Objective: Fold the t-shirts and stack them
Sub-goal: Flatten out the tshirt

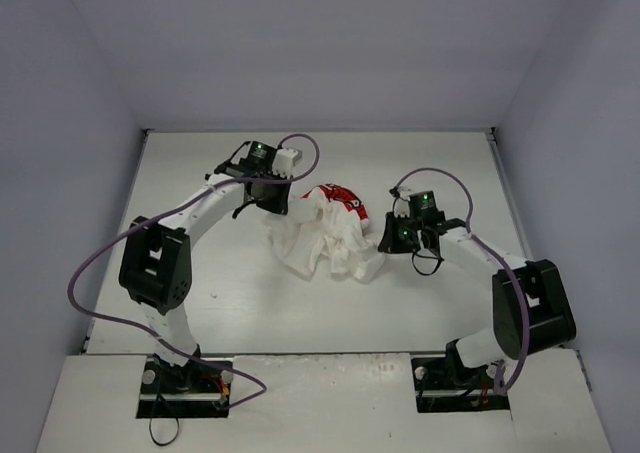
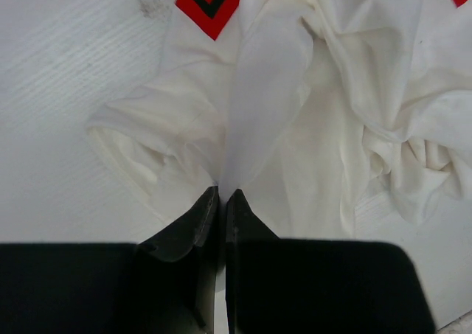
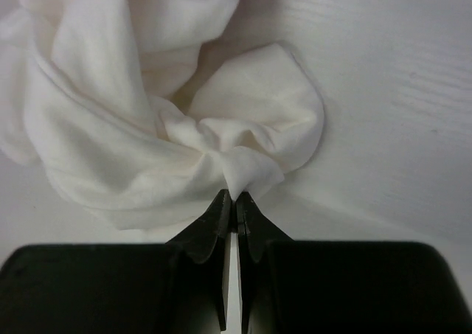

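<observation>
Table (image 1: 300,313), t-shirt (image 1: 320,241) in left hand (image 2: 221,194), right hand (image 3: 234,197)

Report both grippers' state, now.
Left gripper: closed, pinching a fold of the t-shirt.
Right gripper: closed, pinching a bunched edge of the same t-shirt.

The t-shirt (image 2: 295,127) is soft, matt, creased cloth — the table (image 2: 66,68) finely ridged, matt white.
</observation>
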`<action>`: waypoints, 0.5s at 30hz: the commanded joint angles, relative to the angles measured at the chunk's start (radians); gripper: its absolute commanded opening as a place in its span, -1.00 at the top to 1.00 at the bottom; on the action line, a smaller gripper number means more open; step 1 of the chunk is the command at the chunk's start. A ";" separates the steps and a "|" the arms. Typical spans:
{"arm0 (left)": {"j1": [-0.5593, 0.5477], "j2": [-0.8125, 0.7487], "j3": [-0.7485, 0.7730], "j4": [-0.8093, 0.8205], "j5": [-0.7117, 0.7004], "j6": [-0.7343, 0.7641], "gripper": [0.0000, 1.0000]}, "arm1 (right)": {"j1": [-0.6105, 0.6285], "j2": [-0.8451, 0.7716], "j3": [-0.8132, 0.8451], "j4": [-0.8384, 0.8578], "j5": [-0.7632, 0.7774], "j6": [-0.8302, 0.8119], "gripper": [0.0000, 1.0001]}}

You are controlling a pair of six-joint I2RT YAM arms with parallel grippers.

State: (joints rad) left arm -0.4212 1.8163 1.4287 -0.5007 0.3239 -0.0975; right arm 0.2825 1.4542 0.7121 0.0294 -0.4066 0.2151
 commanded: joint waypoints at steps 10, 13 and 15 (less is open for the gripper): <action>0.196 -0.228 0.481 -0.092 -0.149 0.077 1.00 | 0.001 -0.255 0.633 -0.117 0.442 -0.368 1.00; 0.220 -0.206 0.687 -0.107 -0.176 0.089 1.00 | -0.002 -0.199 0.784 -0.113 0.502 -0.428 1.00; 0.236 -0.166 0.866 -0.110 -0.234 0.090 1.00 | -0.004 -0.128 0.921 -0.113 0.533 -0.475 1.00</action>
State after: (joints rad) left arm -0.2011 1.6554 2.0460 -0.6345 0.1718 -0.0394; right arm 0.2823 1.2226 1.4687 -0.1038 -0.0075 -0.1250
